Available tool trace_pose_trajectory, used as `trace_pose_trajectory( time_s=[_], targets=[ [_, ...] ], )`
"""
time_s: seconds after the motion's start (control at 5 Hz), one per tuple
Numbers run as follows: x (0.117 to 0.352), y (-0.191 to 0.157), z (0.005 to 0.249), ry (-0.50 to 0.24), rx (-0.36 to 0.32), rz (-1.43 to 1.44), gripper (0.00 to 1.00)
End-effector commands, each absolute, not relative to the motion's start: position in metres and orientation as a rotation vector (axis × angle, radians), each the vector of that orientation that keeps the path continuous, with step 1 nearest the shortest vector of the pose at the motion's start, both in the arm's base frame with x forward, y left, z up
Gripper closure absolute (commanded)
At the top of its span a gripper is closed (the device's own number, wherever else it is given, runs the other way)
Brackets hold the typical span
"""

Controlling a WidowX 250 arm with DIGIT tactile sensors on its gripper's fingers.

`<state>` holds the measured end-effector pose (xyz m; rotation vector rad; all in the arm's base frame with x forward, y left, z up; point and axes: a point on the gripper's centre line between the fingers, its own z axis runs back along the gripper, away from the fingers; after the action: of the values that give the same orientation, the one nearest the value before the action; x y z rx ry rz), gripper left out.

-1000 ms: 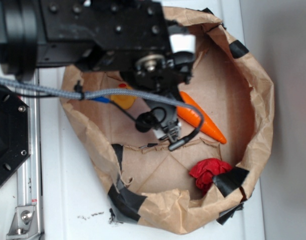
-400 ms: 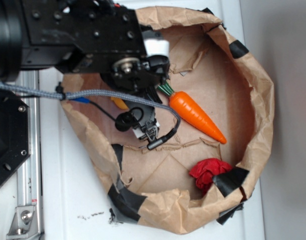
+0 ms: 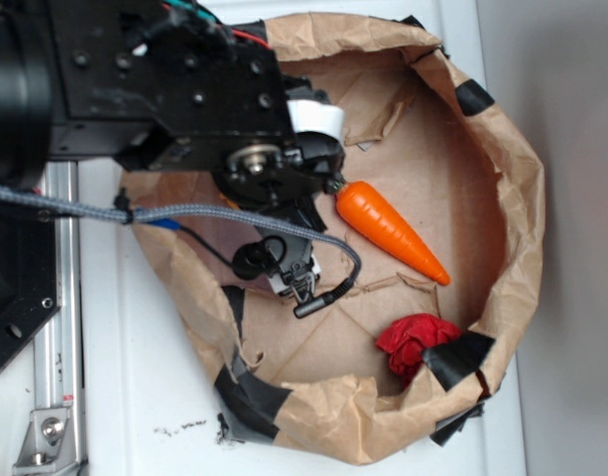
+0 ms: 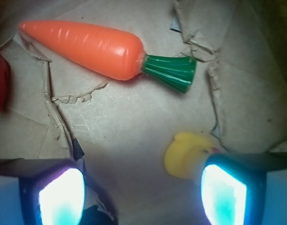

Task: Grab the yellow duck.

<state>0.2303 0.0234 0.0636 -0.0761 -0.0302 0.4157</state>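
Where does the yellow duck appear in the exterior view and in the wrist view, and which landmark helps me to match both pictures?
Exterior view: the yellow duck is not visible; the black arm covers the place where it would be.
Wrist view: the yellow duck is at the lower right, partly behind the right finger of the open end effector.
Shared landmark: the orange carrot lying on the brown paper.

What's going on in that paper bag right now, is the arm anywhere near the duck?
The WidowX arm hangs over the brown paper bag with its claw open and holding nothing. In the wrist view the yellow duck sits beside one finger, off to the side rather than centred between the two. The carrot lies farther off on the bag floor, and a red cloth lump rests near the rim.
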Motion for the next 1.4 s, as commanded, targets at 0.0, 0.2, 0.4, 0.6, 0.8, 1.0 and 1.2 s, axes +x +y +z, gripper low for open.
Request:
trace_pose_trajectory(
  time_s=[0.0,0.2,0.4,0.6,0.8,1.0,1.2],
  targets=[
    [0.23,0.032,0.046,-0.057,-0.136,0.329,0.0],
    [0.224,0.036,0.043,-0.057,-0.167,0.308,0.0],
    [0.224,0.039,0.044,-0.061,-0.159,0.311,0.0],
    [0.228,0.04,0.043,-0.059,-0.135,0.303,0.0],
    [0.228,0.04,0.041,-0.044,-0.132,0.302,0.0],
    [0.222,0.049,0.037,-0.029,-0.13,0.331,0.0],
    [0.22,0.054,0.03,-0.007,-0.12,0.333,0.0]
  ],
)
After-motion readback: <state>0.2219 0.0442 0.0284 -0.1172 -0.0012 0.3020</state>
